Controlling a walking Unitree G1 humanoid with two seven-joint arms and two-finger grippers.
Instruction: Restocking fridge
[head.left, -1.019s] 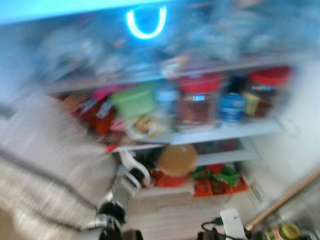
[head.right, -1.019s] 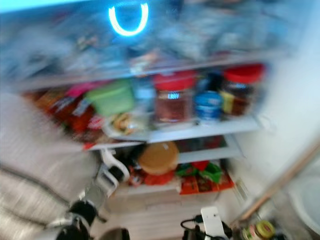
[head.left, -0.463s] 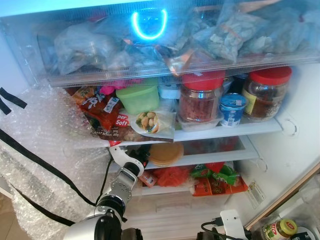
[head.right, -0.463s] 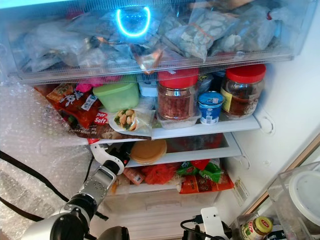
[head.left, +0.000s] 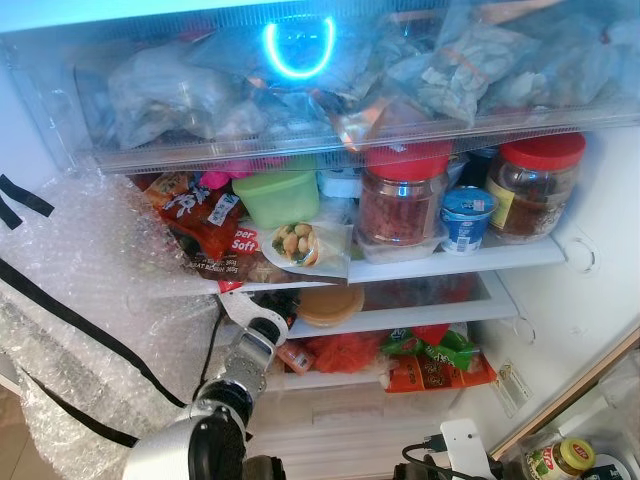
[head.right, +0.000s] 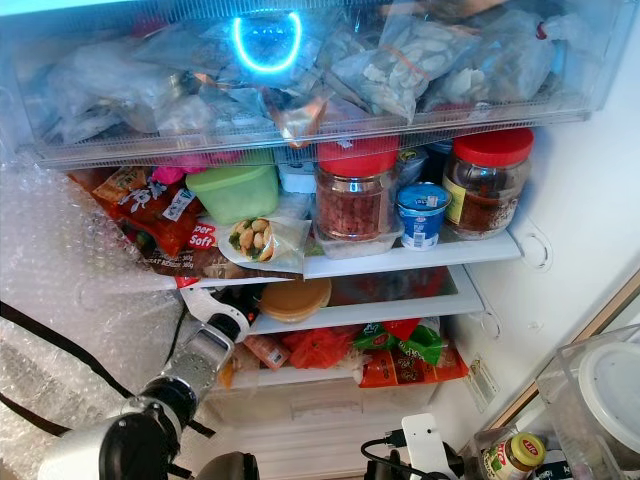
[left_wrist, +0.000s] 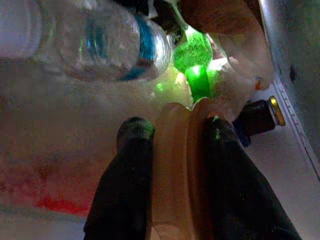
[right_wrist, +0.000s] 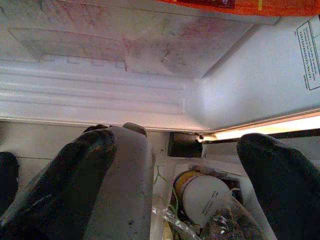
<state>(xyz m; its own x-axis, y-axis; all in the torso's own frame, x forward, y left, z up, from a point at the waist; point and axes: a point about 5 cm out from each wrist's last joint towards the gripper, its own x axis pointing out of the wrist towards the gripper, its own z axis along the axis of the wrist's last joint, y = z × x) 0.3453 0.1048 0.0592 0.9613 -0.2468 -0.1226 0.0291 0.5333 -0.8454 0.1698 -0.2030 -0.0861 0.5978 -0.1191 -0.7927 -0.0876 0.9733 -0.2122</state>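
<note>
Reaching into the open fridge (head.left: 590, 250), left end effector (left_wrist: 172, 132) clenched on a tan lidded tub (head.left: 328, 303) resting on the middle shelf (head.left: 430, 318), under the jars (head.left: 403, 195). Hanging low near a yellow-lidded jar (right_wrist: 202, 197), right end effector (right_wrist: 182, 165) spread open, grasping nothing.

Inside the open fridge, the tan round container (head.left: 329, 303) now sits deeper on the middle shelf (head.left: 440, 308) than half a second ago, showing less of itself past the shelf edge. The left tool (left_wrist: 172, 131), fingers clamped on its rim, has reached further in. The head views, blurred a second ago, are now sharp.
</note>
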